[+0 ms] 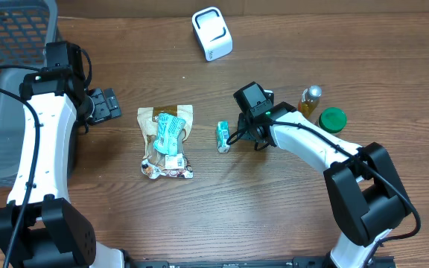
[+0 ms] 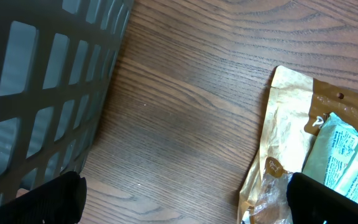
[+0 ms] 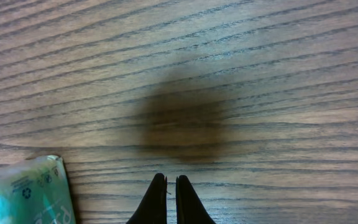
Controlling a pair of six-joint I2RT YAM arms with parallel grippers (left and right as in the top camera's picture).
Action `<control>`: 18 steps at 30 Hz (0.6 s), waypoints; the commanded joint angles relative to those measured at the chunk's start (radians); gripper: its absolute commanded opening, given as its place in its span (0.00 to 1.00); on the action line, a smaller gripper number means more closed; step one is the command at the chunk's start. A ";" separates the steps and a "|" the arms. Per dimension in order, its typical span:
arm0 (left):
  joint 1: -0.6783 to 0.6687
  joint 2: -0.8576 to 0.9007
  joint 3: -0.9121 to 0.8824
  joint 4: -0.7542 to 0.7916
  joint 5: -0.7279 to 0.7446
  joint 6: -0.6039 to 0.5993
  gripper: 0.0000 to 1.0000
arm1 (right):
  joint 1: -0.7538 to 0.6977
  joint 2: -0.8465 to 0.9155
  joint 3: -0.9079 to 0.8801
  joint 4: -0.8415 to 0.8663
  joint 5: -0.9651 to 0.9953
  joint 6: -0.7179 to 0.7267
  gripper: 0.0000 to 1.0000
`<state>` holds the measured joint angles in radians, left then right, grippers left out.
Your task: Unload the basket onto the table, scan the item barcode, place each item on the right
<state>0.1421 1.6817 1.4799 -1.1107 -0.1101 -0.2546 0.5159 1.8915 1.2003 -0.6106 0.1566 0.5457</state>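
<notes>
A tan and clear snack bag lies flat on the table with a pale green packet on top of it. To its right lies a small green packet. The white scanner stands at the back. My right gripper is low over the wood just right of the small packet, its fingertips shut with nothing between them. My left gripper hovers left of the snack bag, open and empty. No barcode shows in any view.
A grey mesh basket fills the left edge and stands close beside the left gripper. A small yellow bottle and a green cap sit just beyond the right arm.
</notes>
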 commanded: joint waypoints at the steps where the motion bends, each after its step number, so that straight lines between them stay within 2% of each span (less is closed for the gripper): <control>1: 0.002 -0.016 0.020 0.000 -0.013 0.012 0.99 | 0.001 -0.032 -0.003 0.011 -0.004 -0.051 0.04; 5: 0.002 -0.016 0.020 0.000 -0.013 0.012 0.99 | -0.001 -0.033 0.014 0.021 -0.096 -0.103 0.04; 13: 0.002 -0.016 0.020 0.000 -0.013 0.012 1.00 | -0.001 -0.033 0.027 -0.002 -0.099 -0.111 0.04; 18: 0.002 -0.016 0.020 0.000 -0.013 0.012 0.99 | -0.001 -0.033 0.044 -0.024 -0.158 -0.191 0.04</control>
<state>0.1421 1.6817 1.4799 -1.1107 -0.1104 -0.2543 0.5159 1.8915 1.2045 -0.6395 0.0502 0.4137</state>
